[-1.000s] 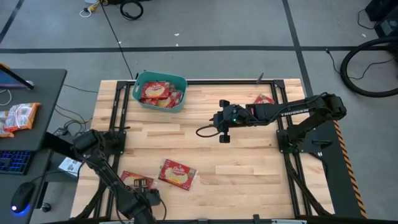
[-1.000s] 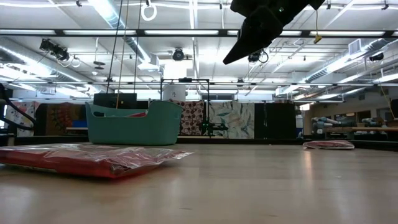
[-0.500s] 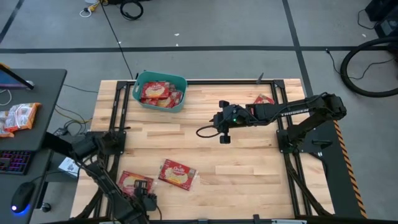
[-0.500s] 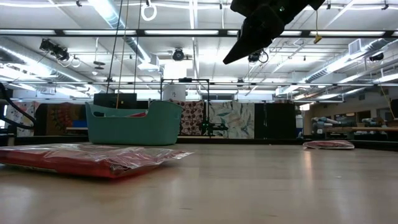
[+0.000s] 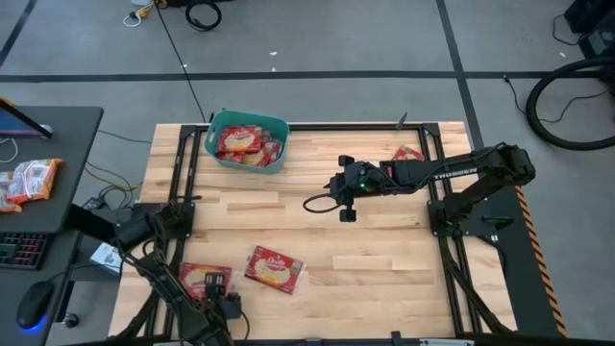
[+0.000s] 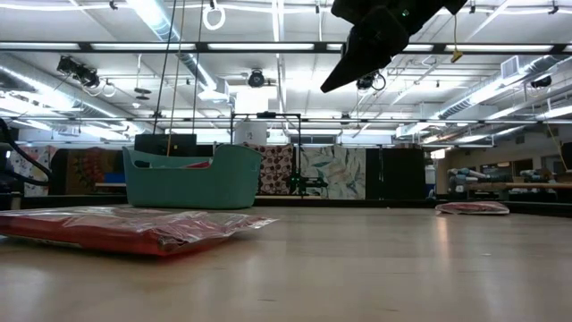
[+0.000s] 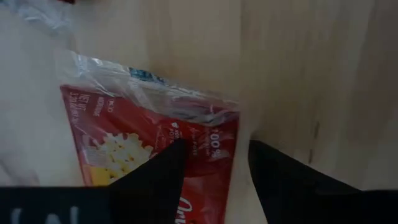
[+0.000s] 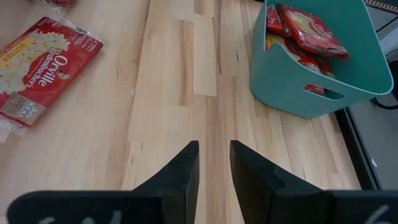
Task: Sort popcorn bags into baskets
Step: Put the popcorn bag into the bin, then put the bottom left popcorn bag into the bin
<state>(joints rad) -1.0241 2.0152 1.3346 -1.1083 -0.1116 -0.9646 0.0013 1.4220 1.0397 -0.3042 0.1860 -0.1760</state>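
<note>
**Three packets out on the desk, more in the tub**

Three popcorn bags lie loose on the wooden desk (image 5: pixel 384 240). The teal basket (image 5: pixel 248 142) sits at the far left corner and holds several red packets (image 8: pixel 306 28); nothing stands between it and the desk's middle.

Reaching from the right, the right arm hangs above the desk's middle. Its right claw (image 5: pixel 346 198) hovers clear of the wood, fingers (image 8: pixel 183 165) slightly apart and holding nothing.

At the near left edge, the left claw (image 5: pixel 219 293) sits low over one bag (image 5: pixel 197 279). Its fingers (image 7: pixel 165 168) are spread, and the packet's end (image 7: pixel 155 149) shows between them; whether they touch it cannot be told.

Just right of that one lies a second bag (image 5: pixel 275 268), tilted. A third bag (image 5: pixel 407 154) lies at the far right, partly under the right arm. Off the desk to the left, more packets (image 5: pixel 27 181) rest on a dark side table (image 5: pixel 67 135).
</note>
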